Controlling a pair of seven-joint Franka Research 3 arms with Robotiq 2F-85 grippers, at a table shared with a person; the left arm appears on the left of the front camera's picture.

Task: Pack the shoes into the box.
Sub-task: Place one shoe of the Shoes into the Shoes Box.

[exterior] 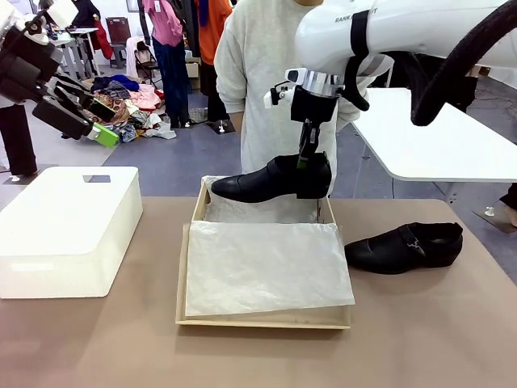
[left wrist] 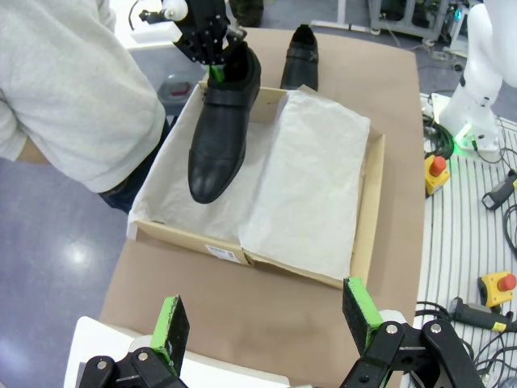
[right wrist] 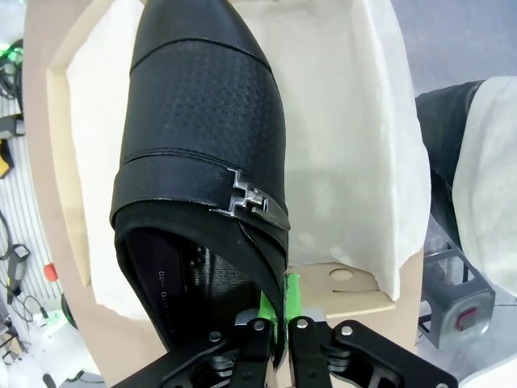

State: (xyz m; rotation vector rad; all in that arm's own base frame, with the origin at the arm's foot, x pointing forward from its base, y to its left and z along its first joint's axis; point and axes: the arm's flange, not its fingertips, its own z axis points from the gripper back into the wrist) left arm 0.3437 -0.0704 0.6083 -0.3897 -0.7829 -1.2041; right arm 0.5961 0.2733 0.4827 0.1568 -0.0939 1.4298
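The right gripper point(exterior: 305, 158) is clamped on the heel-side rim of one shoe point(exterior: 271, 179), its green pads pinching the leather collar beside the opening. The shoe is glossy black leather with a smooth strap, a small angular metal buckle, a finely perforated vamp and a tapering pointed toe. It hangs roughly level over the far end of the box point(exterior: 262, 322), long axis across the table, toe towards the robot's left; whether the sole touches the paper is unclear. The box is shallow tan cardboard, rectangular, lined with crinkled white tissue paper point(exterior: 266, 267) folded flat over the near part. The second shoe point(exterior: 404, 246) lies on the brown table point(exterior: 436, 331) just right of the box, toe towards it. The left gripper point(left wrist: 266, 319) is spread wide, holding nothing, raised near the smooth white bin point(exterior: 65, 226)
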